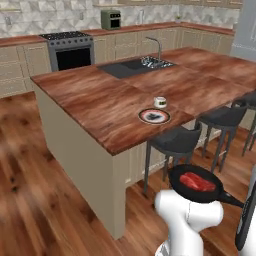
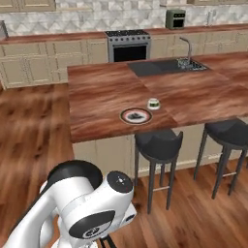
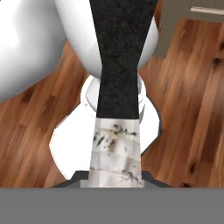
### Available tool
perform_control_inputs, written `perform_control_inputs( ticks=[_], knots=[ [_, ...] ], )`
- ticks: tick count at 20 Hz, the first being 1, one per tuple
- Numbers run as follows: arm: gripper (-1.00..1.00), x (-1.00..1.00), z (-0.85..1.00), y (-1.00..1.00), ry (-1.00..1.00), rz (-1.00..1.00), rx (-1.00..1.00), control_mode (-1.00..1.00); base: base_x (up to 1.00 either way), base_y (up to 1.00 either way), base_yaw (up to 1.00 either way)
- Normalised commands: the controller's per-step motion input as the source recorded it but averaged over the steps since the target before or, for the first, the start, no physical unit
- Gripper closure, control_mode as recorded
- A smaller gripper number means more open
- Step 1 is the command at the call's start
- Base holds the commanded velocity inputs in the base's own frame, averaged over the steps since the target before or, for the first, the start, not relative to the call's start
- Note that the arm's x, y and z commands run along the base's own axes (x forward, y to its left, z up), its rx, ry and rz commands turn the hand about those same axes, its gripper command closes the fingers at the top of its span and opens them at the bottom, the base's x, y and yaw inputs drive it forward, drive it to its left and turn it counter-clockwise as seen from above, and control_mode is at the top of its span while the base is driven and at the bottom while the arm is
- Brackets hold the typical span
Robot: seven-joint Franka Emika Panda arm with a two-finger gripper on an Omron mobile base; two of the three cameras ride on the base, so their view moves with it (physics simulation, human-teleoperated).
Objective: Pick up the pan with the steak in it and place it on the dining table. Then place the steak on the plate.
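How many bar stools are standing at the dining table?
3, along the dining table side nearest the robot: stool near the plate, a middle stool, and a far stool cut by the picture edge. More may be hidden beyond it.

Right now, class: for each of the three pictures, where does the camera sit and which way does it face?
Left base view: behind the arm to its left, facing forward and down at the dining table; arm at lower right, under the pan with the steak.
Right base view: behind the arm to its right, facing the same table; arm at lower left.
Hand view: on the hand, facing the wood floor along a dark strip, probably the pan's handle.
Shared: both base views show the table and plate.
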Motion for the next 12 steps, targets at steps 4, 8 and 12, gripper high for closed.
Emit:
perform_control_inputs(
  ticks=[4, 8, 12],
  knots=[
    [1.00, 0.00, 0.00, 0.00, 0.00, 0.00, 0.00, 1.00, 0.00, 0.00, 0.46],
    [1.00, 0.00, 0.00, 0.00, 0.00, 0.00, 0.00, 1.00, 0.00, 0.00, 0.45],
    [1.00, 0.00, 0.00, 0.00, 0.00, 0.00, 0.00, 1.00, 0.00, 0.00, 0.45]
  ],
)
